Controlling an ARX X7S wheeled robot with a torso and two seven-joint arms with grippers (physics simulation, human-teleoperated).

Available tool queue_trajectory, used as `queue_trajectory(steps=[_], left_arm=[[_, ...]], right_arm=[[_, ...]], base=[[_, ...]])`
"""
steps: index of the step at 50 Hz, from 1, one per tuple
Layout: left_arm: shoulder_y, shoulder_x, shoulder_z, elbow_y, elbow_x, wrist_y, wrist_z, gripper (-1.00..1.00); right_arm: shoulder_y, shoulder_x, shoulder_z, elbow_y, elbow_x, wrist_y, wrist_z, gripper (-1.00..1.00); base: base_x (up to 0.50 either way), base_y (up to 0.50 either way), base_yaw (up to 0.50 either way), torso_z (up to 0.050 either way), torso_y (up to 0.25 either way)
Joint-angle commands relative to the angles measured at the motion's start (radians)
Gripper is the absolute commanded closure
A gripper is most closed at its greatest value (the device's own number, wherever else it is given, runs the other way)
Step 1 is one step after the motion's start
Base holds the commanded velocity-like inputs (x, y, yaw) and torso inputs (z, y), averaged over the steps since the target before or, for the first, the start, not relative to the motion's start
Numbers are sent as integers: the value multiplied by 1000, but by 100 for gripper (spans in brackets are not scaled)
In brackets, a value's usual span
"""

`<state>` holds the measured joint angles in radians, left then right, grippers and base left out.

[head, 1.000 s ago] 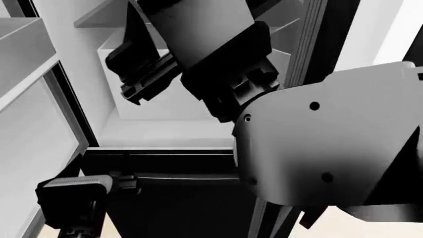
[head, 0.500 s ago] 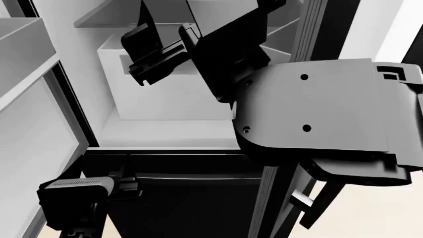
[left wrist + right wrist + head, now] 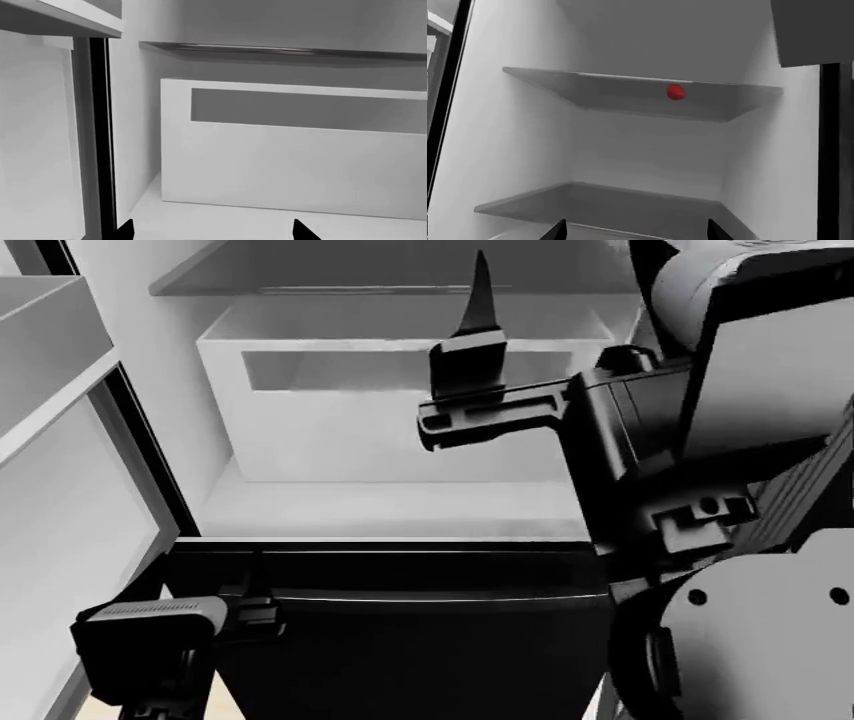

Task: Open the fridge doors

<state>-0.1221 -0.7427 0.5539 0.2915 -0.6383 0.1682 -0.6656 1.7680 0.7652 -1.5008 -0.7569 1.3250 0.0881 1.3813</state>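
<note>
Right pincer (image 3: 461, 365) spread apart, empty, raised before the white bin (image 3: 334, 430) inside the fridge. Left pincer (image 3: 210, 231) also apart, holding nothing, low beside the black drawer (image 3: 414, 640). Left fridge door (image 3: 54, 490) swung wide, white lining showing; right door hidden behind arm. Likely heavy, rigid, hinged, glossy-slick; best hooked by bar handle, not seen here.

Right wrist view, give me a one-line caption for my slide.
Wrist camera looks into the open fridge: a small red spot shows on the underside of the upper white shelf.
</note>
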Motion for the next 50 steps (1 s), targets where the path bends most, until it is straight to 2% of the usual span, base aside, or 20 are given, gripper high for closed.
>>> queue_trajectory(steps=[1, 7, 9, 10, 12, 14, 18, 20, 22, 24, 25, 29, 38, 43, 45, 47, 48, 49, 50], left_arm=[[12, 16, -31, 26, -4, -30, 22, -100], [5, 15, -30, 30, -7, -41, 18, -100], [4, 16, -30, 29, -7, -44, 17, -100], [5, 16, -29, 31, -5, -44, 16, -100], [5, 14, -29, 35, -6, -47, 14, -100], [7, 11, -31, 40, -9, -48, 13, -100], [5, 9, -33, 43, -11, -51, 10, -100], [4, 11, -31, 41, -8, -52, 11, -100], [4, 13, -29, 40, -6, -53, 12, -100], [2, 11, -32, 40, -9, -53, 12, -100], [1, 12, -33, 38, -11, -54, 13, -100], [1, 12, -34, 35, -12, -53, 13, -100], [8, 12, -36, 31, -12, -47, 15, -100], [10, 13, -36, 30, -10, -45, 15, -100], [11, 13, -36, 29, -9, -44, 15, -100], [10, 15, -36, 27, -8, -43, 16, -100], [11, 14, -36, 27, -8, -43, 17, -100], [11, 15, -36, 27, -8, -43, 17, -100], [12, 17, -35, 23, -6, -41, 18, -100]], right_arm=[[-43, 231, 48, -237, -77, -16, 150, -100], [-71, 404, 40, -287, -107, -52, 113, -100], [-70, 421, 26, -288, -117, -68, 98, -100], [-78, 485, 14, -289, -133, -102, 77, -100], [-51, 508, -15, -289, -134, -109, 70, -100], [-1, 548, -73, -290, -141, -131, 56, -100], [154, 715, -293, -290, -197, -226, 3, -100], [185, 792, -339, -290, -200, -246, -45, -100], [209, 805, -315, -290, -168, -206, -36, -100], [215, 805, -308, -290, -158, -239, -49, -100], [235, 805, -286, -290, -123, -163, -43, -100], [270, 806, -246, -290, -61, -117, -55, -100], [405, 806, -88, -290, 191, 107, 17, -100], [513, 806, 44, -270, 401, 277, 72, -100], [567, 806, 158, -232, 533, 390, 79, -100], [581, 806, 373, -151, 707, 559, 86, -100], [585, 806, 523, -78, 814, 684, 82, -100], [435, 656, 673, 70, 964, 834, 109, -100], [285, 506, 823, -80, 814, 684, -41, -100]], base=[[0, 0, 0, 0, 0], [0, 0, 0, 0, 0], [0, 0, 0, 0, 0], [0, 0, 0, 0, 0], [0, 0, 0, 0, 0], [0, 0, 0, 0, 0], [0, 0, 0, 0, 0], [0, 0, 0, 0, 0], [0, 0, 0, 0, 0], [0, 0, 0, 0, 0], [0, 0, 0, 0, 0], [0, 0, 0, 0, 0], [0, 0, 0, 0, 0], [0, 0, 0, 0, 2], [0, 0, 0, 0, 0], [0, 0, 0, 0, 0], [0, 0, 0, 0, 0], [0, 0, 0, 0, 0], [0, 0, 0, 0, 0]])
